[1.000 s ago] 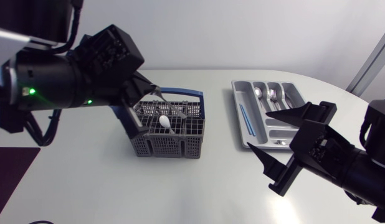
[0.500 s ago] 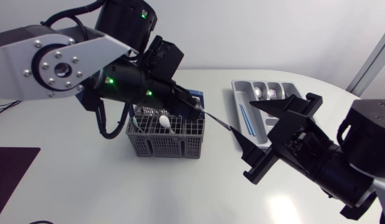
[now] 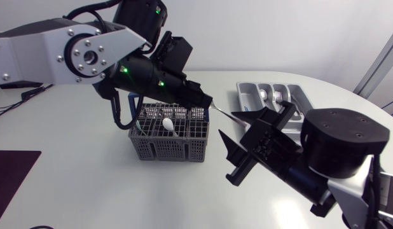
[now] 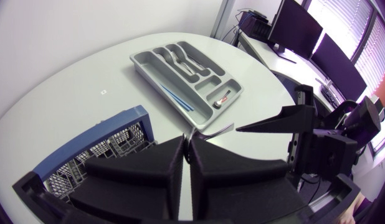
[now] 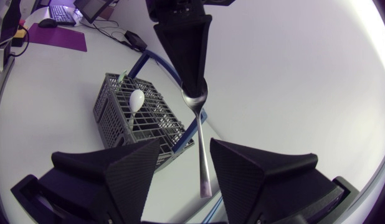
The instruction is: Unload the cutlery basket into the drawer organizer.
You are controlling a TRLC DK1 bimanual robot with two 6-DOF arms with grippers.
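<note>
The left end effector [image 5: 192, 78] pinches a spoon [image 5: 201, 149], its handle between the wedges of the spread right end effector [image 5: 185, 144].

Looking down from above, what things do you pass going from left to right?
basket → spoon → tray
</note>
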